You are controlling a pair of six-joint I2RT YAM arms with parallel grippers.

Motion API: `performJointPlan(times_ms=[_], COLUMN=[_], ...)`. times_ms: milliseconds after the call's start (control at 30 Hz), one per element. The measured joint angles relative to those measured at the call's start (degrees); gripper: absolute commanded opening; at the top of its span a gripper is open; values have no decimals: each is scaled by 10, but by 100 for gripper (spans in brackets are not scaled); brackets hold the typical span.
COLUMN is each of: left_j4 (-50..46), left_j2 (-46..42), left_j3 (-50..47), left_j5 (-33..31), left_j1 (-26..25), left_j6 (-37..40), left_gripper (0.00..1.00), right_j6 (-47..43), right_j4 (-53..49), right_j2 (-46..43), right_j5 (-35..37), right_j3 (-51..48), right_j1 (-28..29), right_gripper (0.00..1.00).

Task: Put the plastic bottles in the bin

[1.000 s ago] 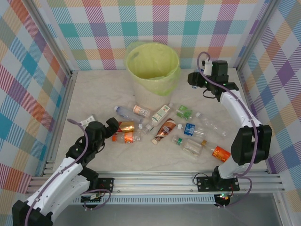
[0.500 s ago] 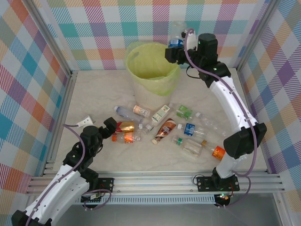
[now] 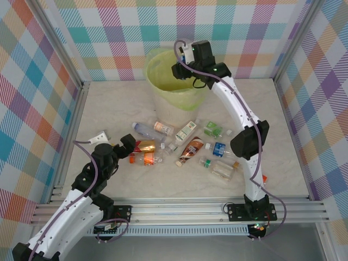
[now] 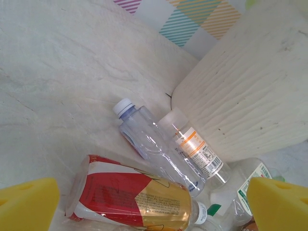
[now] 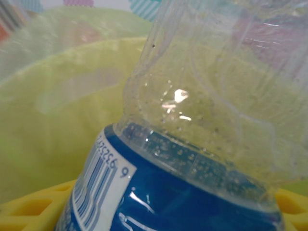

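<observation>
We hold a small clear plastic bottle with a blue label [image 5: 187, 192] in our right gripper [image 3: 182, 67]. Its two yellow pads [image 5: 29, 207] squeeze the bottle, one on each side, so it cannot slip out. The right arm reaches high over the round beige bin with the pale yellow-green plastic bag [image 3: 169, 111], and the bottle hangs above the open top. In the right wrist view the green bag sits right behind the bottle. We think this is a good spot, because when the pads let go the bottle should drop straight in and miss the rim.

Our left gripper [image 3: 126, 148] is low over the pale stone-look table [image 3: 103, 109], near the left end of the bunch of bottles. Its yellow fingertips [image 4: 26, 202] are wide apart and hold nothing. Between them a clear plastic bottle with a red and gold label [image 4: 130, 197] lies on its side. We think the gripper is open like this so it can go down around that bottle.

Just past it lie a clear bottle with a white cap [image 4: 149, 144] and a small bottle with an orange and white label [image 4: 195, 149], close to the bin's wall. Many more bottles lie in front of the bin, so lots of work is left.
</observation>
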Motion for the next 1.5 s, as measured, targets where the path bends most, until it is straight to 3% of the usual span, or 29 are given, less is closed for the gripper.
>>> performJointPlan(times_ms=[167,467,933,1200,1500], left_j4=[-4,-4,0,0,5], left_j2=[0,31,69,78,93], left_j3=[0,0,0,0,0], left_j5=[-16,-13,13,17,23], left_j1=[0,0,0,0,0], left_j6=[-7,-8,-21,-40,-64], left_gripper=[100,100,100,100,100], right_j6=[-22,-45,-23,1,38], right_j4=[-39,-82,-107,-30,151], right_j2=[17,21,-31,-184,-392], right_j5=[99,198,190,148,70], right_j3=[17,21,9,-157,-464], right_j1=[11,35,47,56,56], right_gripper=[67,78,98,100,100])
